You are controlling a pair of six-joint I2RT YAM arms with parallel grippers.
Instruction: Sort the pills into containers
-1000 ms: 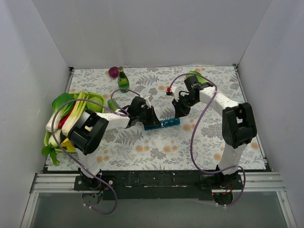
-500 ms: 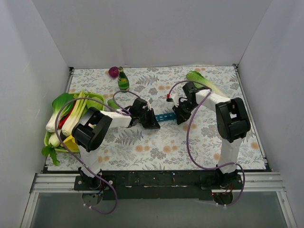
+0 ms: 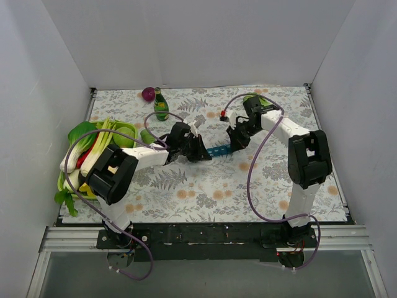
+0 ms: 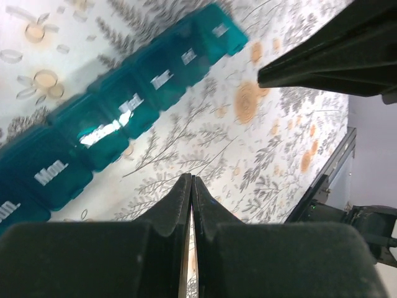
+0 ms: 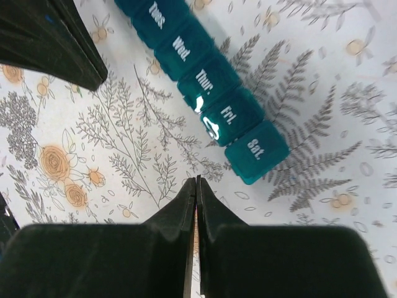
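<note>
Beside the Sun. end of the teal pill box (image 3: pixel 218 150), left tool (image 4: pixel 191 180) seen closed and empty, right tool (image 5: pixel 197 180) likewise closed beside the Sat. end, all set on the floral worktop (image 3: pixel 186 192).

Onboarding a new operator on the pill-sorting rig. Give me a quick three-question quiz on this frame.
1. True or false: the left gripper and the right gripper are both shut, holding nothing.
2. In the right wrist view, which label marks the end compartment of the pill box? A) Sat. B) Mon. C) Wed.
3. Fill in: seen from the arm bases, the green bottle stands toward the ____ edge of the table.
Key: 1 true; 2 A; 3 far.
</note>
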